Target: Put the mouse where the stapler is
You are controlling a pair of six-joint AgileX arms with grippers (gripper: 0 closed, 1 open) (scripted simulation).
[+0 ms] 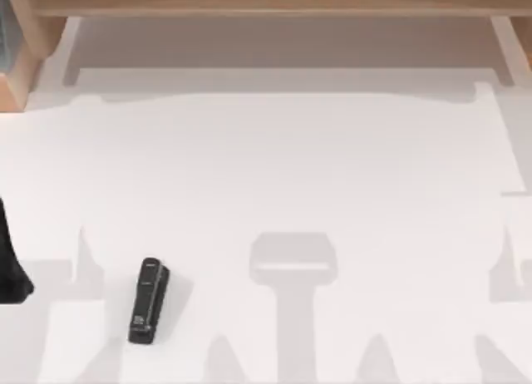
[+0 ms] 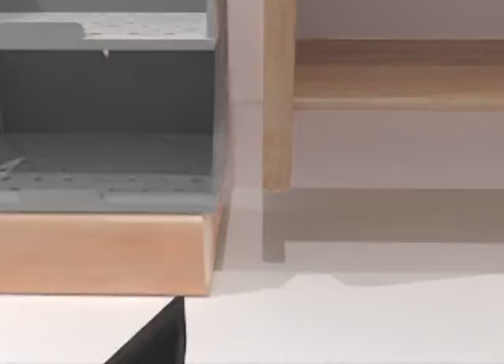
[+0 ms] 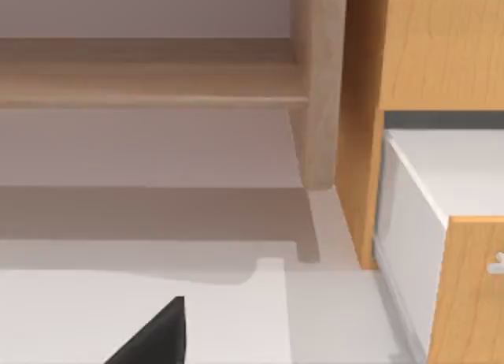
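The stapler (image 1: 148,301), a small narrow black bar with a pale label near its near end, lies on the white table (image 1: 332,168) at the front left, lengthwise front to back. The mouse is out of view. My left arm (image 1: 10,263) shows as a dark shape at the table's left edge, well left of the stapler. A black corner of the left gripper (image 2: 153,340) juts into the left wrist view. A like corner of the right gripper (image 3: 153,336) appears in the right wrist view. Neither gripper is near the stapler.
A wooden ledge (image 1: 274,2) runs along the back of the table. At the back left stands a grey perforated shelf unit (image 2: 106,112) on a wooden base (image 2: 102,254). At the right stands a wooden cabinet (image 3: 441,49) with a white drawer (image 3: 409,214).
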